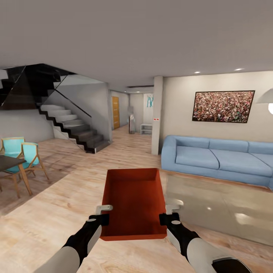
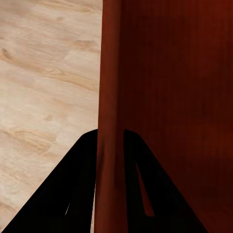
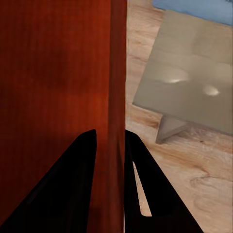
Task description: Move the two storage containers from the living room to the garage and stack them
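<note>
I carry one red-orange storage container [image 1: 132,201] in front of me, held up over the light wood-plank flooring [image 1: 60,212] of the living room. My left gripper [image 1: 101,217] is shut on the bin's left wall [image 2: 109,97], and the black fingers [image 2: 77,184] straddle that thin wall. On the opposite side my right gripper [image 1: 165,217] is shut on the right wall [image 3: 117,87], one finger [image 3: 141,189] outside it and one inside. The bin is lidless and empty. The second container is out of view.
A blue sofa [image 1: 220,157] stands at the right with a low glossy table [image 1: 220,208] in front of it, close to my right arm. Left are a dining table with turquoise chairs [image 1: 22,155] and a dark staircase [image 1: 72,129]. A hallway [image 1: 131,132] opens straight ahead beside a pillar [image 1: 156,113].
</note>
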### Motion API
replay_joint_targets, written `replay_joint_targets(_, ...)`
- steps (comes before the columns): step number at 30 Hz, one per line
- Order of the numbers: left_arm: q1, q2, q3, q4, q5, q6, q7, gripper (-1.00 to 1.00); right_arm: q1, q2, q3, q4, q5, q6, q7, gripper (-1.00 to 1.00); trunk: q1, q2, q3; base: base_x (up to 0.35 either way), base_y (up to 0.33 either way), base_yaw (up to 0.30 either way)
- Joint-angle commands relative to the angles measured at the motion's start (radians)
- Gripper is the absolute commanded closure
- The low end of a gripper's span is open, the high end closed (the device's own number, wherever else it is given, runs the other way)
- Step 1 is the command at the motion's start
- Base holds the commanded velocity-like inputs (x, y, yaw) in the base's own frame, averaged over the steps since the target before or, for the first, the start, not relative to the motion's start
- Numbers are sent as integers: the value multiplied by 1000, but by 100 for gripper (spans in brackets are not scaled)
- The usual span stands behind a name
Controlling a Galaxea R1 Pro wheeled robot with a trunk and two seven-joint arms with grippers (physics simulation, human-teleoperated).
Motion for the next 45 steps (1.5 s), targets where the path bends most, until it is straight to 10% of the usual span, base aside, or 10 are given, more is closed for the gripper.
replay_joint_targets(1,-1,1,15,-5,-19,7,25,100,0,0,-4,2,-3,-1,-7,100,1,-1,0,142,0,277)
replay_joint_targets(45,-1,3,18,2,-17,8,25,100,0,-1,-4,3,-3,-7,-8,100,1,-1,0,314,57,29)
